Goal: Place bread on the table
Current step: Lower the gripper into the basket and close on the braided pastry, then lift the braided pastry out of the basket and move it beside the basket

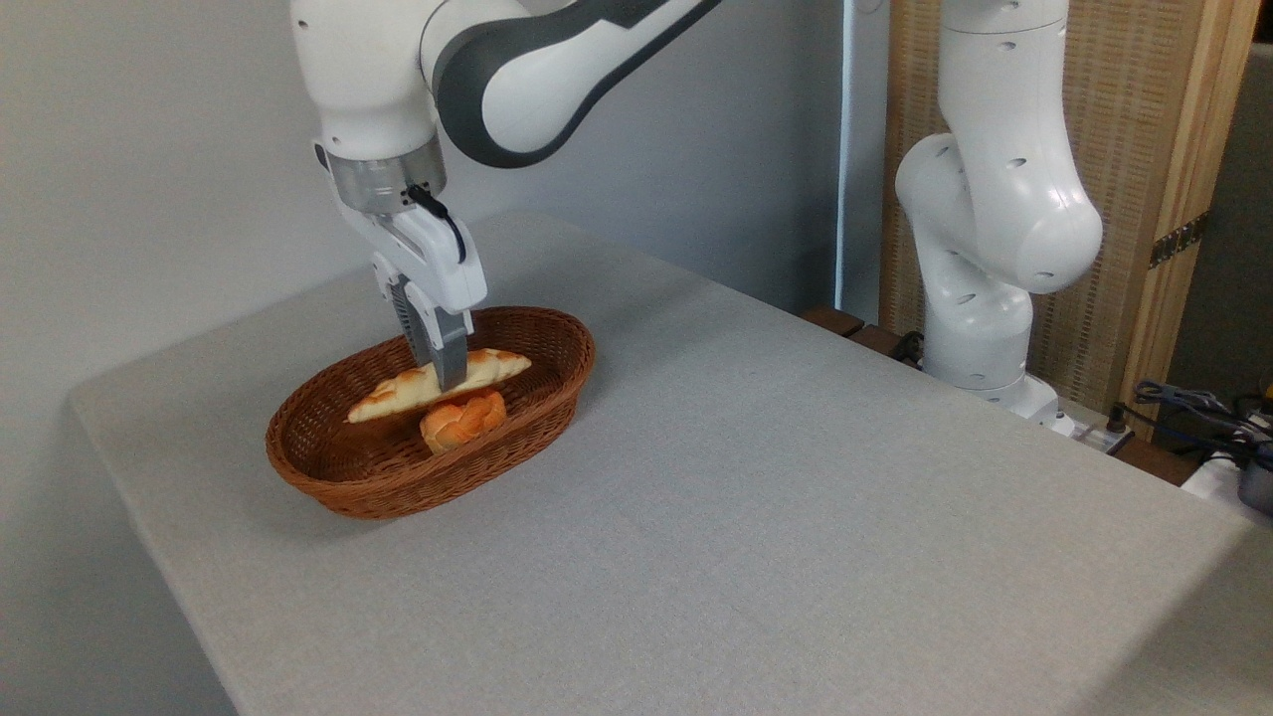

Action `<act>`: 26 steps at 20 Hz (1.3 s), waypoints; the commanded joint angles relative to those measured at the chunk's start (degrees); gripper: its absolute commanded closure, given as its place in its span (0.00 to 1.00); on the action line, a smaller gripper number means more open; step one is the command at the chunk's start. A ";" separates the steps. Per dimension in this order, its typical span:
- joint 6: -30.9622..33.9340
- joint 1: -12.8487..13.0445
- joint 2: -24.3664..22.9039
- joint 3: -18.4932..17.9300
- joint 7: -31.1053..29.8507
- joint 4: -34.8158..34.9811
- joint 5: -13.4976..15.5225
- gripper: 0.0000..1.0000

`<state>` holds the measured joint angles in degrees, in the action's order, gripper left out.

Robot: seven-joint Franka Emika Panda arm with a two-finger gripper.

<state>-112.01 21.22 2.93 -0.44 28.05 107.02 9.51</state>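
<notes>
- One large flat tabletop of light grey, fabric-like texture with rounded corners [756, 517] carries the whole scene.
- One brown oval wicker basket [343, 482] sits on it near the left edge, closer to the far left corner than to the near edge.
- Two baked items show at the basket: one long braided loaf with pointed ends, golden-orange on top and pale cream along its sides [393, 396], and one small round orange bun [459, 421].
- The loaf lies roughly level with a slight tilt, its right tip higher than its left, and hangs over the middle of the basket, above the bun; whether the two touch cannot be told.
- The bun rests inside the basket, toward its right half, just beneath the loaf.
- One two-finger gripper with a white body and grey fingers [448, 376] points down and grips the loaf right of its middle; its fingers are drawn in narrow against the crust.
- One white and dark grey arm [517, 80] reaches in from the upper right to carry the gripper, and its white base column [985, 249] stands beyond the table's far right edge.
- One wooden screen with woven panels [1144, 149] stands behind the base.
- A tangle of dark cables [1193, 408] lies off the table's right edge; their number cannot be told.
</notes>
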 commanded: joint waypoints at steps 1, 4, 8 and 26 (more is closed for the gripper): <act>-0.40 0.05 -1.08 -0.61 -1.07 -1.37 0.69 0.72; 0.04 -0.22 -2.31 -1.57 -0.98 -1.46 0.69 0.71; 3.19 -0.13 -4.16 -6.40 -0.02 -1.37 0.25 0.71; 8.04 -0.31 -2.76 -19.33 12.46 -0.94 -5.64 0.00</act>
<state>-104.68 20.33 0.56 -19.13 39.76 106.22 4.57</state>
